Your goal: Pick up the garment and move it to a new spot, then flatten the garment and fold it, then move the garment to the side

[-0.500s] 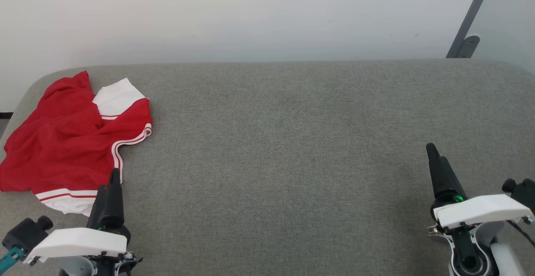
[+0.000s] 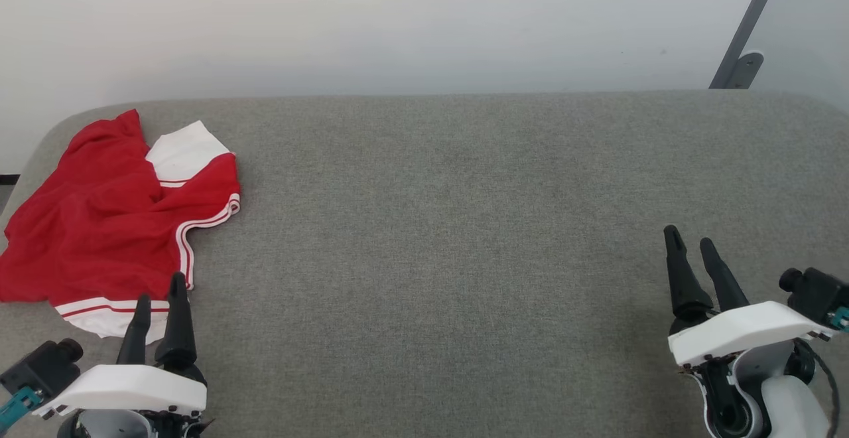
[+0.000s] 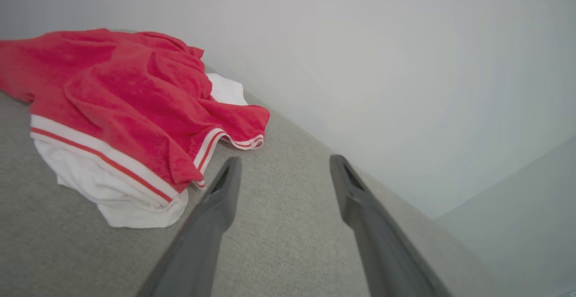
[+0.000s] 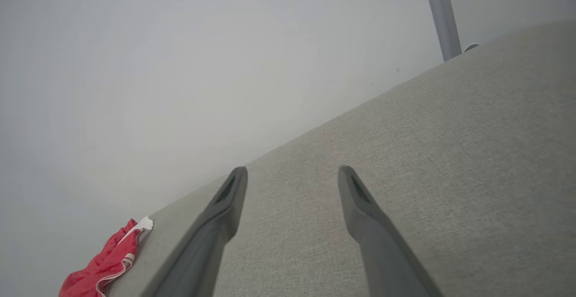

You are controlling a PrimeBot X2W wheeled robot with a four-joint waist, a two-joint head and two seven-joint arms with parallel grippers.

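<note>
While the red jersey point(image 2: 99, 225) lies crumpled, my left gripper point(image 2: 160, 289) hovers beside its hem.
My right gripper point(image 2: 690, 237) hangs well apart; both point forward, fingers spread.

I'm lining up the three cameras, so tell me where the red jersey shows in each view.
Head view: the red jersey lies crumpled at the far left.
Left wrist view: upper left, large and close.
Right wrist view: small, in the bottom left corner.
Shared landmark: the grey padded surface it lies on.
</note>
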